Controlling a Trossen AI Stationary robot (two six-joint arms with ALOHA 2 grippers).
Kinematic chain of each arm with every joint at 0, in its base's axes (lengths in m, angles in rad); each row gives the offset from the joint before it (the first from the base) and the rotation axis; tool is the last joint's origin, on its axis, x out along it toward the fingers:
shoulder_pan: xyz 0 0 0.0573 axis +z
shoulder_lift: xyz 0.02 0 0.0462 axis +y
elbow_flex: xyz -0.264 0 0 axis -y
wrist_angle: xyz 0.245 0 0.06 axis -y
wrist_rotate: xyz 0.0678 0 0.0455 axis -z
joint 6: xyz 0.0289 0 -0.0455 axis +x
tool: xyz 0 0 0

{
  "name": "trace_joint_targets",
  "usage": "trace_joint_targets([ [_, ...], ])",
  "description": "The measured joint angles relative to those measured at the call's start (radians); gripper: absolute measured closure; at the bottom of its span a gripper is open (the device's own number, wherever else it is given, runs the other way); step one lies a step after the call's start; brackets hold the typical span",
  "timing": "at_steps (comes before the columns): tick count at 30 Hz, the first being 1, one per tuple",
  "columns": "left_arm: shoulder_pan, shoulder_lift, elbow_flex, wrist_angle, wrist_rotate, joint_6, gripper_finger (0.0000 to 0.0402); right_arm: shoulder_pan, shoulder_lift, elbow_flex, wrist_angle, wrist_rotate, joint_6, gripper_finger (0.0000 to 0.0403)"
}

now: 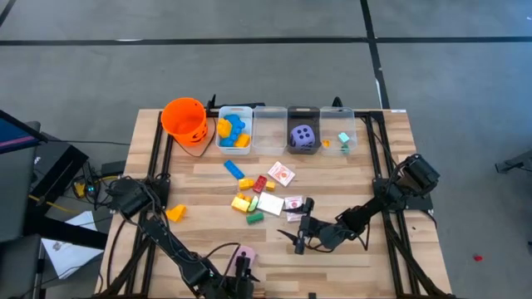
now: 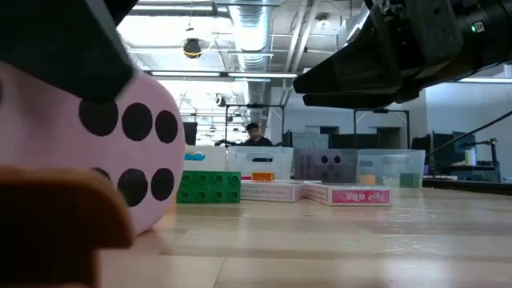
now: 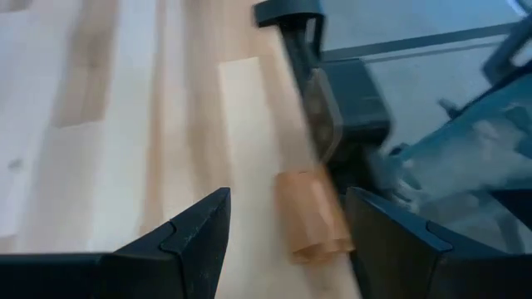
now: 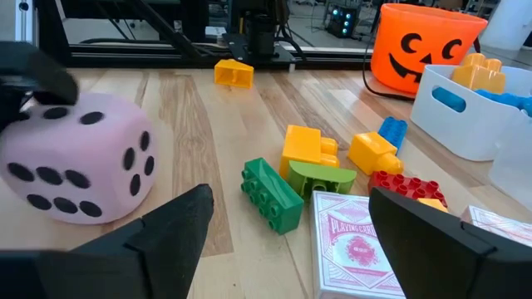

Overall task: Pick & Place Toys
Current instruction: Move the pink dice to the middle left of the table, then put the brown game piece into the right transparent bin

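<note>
Wooden table (image 1: 208,178); pink die (image 4: 76,166) at its near edge, under the left gripper (image 1: 237,274), whose hold I cannot tell. Right gripper (image 1: 301,232), jaws wide and empty, should centre over one card (image 4: 357,249) before closing.

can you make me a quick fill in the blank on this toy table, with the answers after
1. The purple die sits inside a dark ____.
2. The bucket with the jack-o'-lantern face is coloured ____.
3. The soft die near the left end effector, at the table's front edge, is coloured ____.
4. The right end effector hovers with its fingers ____.

Missing words: bin; orange; pink; open
</note>
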Motion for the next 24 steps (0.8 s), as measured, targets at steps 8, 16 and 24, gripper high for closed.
trace_joint_targets([
  [8,0.016,-0.115,-0.009,-0.432,-0.083,-0.089,0.0172,0.001,0.000,0.000,0.000,0.000,0.000,0.0081],
  [16,0.038,-0.297,-0.004,-0.787,-0.105,-0.388,0.0172,0.008,0.000,0.000,0.003,0.000,0.000,0.0081],
  [24,0.033,-0.333,-0.001,-0.296,-0.104,-0.136,0.0172,0.008,0.000,0.000,0.004,0.000,0.000,0.0081],
])
